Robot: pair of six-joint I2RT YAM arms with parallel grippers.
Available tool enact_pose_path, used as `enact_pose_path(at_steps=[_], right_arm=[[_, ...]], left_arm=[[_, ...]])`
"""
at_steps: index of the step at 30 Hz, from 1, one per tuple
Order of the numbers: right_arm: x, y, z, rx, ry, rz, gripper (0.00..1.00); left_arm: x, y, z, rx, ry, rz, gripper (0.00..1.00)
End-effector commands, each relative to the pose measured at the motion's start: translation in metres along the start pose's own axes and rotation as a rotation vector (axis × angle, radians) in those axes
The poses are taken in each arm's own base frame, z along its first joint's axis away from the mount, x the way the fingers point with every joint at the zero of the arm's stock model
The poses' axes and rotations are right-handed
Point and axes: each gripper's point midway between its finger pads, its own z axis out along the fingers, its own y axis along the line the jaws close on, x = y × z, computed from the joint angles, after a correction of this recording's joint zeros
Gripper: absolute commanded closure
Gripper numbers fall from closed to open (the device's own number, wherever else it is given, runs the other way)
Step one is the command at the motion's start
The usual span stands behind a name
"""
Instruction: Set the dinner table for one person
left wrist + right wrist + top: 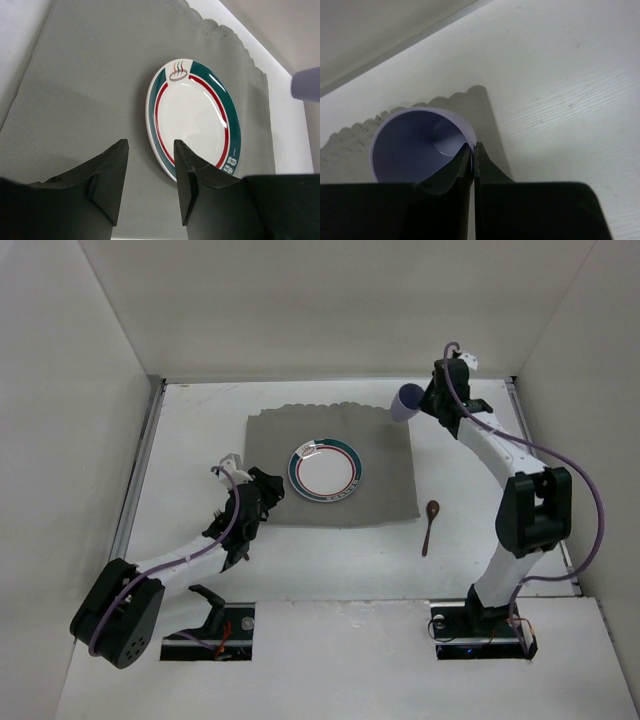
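Left gripper [150, 145]: open, over the mat [90, 75] beside the plate [195, 117]. Plate rim bears a steam logo [178, 74] and illegible small print [231, 162]. Right gripper [472, 146] pinches the cup [410, 145] rim.

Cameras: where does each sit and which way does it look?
Top: above and behind, looking down at the table; left arm and right arm show.
Left wrist: on the left arm, facing the plate on the placemat; its open left end effector shows.
Right wrist: on the right arm, facing into the cup; its right end effector pinches it.
Shared: top and left wrist see the plate.
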Motion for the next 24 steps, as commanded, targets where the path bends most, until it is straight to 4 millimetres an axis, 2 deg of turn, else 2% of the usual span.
enact_pose_path(at_steps=[1,5,11,15,18,21,24], right_arm=[[-0.005,0.026,0.004,-0.039,0.008,-0.067,0.92],[0.014,0.036,0.015,-0.032,0.058,-0.122,0.91],[0.038,0.033,0.033,0.001,0.13,-0.154,0.9],[0.042,0.032,0.041,0.019,0.148,-0.159,0.86],[0.044,0.033,0.042,0.02,0.15,-0.165,0.78],[0.041,0.033,0.038,0.017,0.144,-0.157,0.66],[0.032,0.034,0.025,0.003,0.115,-0.142,0.57]], left_arm=[[-0.014,-0.009,0.002,0.022,-0.057,-0.005,0.61],[-0.014,-0.009,0.003,0.018,-0.06,-0.007,0.61],[-0.013,-0.01,0.002,0.023,-0.055,-0.009,0.6],[-0.009,-0.008,0.004,0.014,-0.039,-0.009,0.6],[-0.012,-0.009,0.004,0.014,-0.052,-0.01,0.6],[-0.008,-0.008,0.005,0.011,-0.038,-0.01,0.6],[-0.01,-0.009,0.004,0.014,-0.047,-0.009,0.6]])
